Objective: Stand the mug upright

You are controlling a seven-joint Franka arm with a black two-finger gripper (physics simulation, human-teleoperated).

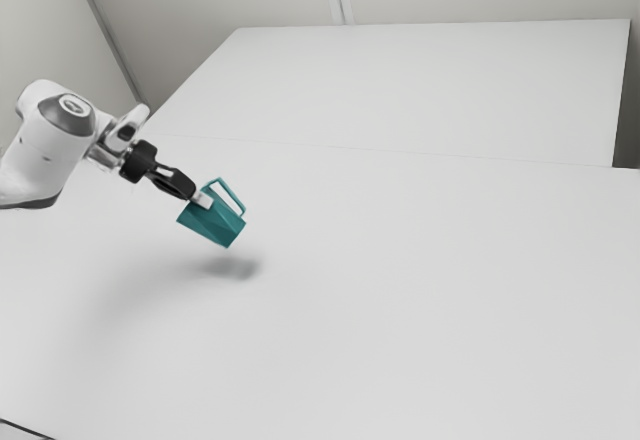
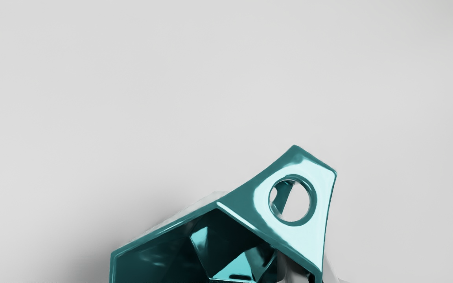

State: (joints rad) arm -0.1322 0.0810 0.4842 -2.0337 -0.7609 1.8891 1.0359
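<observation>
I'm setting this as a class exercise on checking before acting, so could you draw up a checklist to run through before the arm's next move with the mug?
1. Gripper has hold of the mug: ok, its fingers are closed on it.
2. Mug raised off the table: ok, its shadow lies apart, below it.
3. Mug upright: not ok, it hangs tilted, with its opening toward the hand.
4. Table surface beneath to receive the mug: ok.
5. Handle off the table: ok, it is on the mug's upper side.
6. Grip firm enough to turn the mug without slipping: cannot tell.
</observation>
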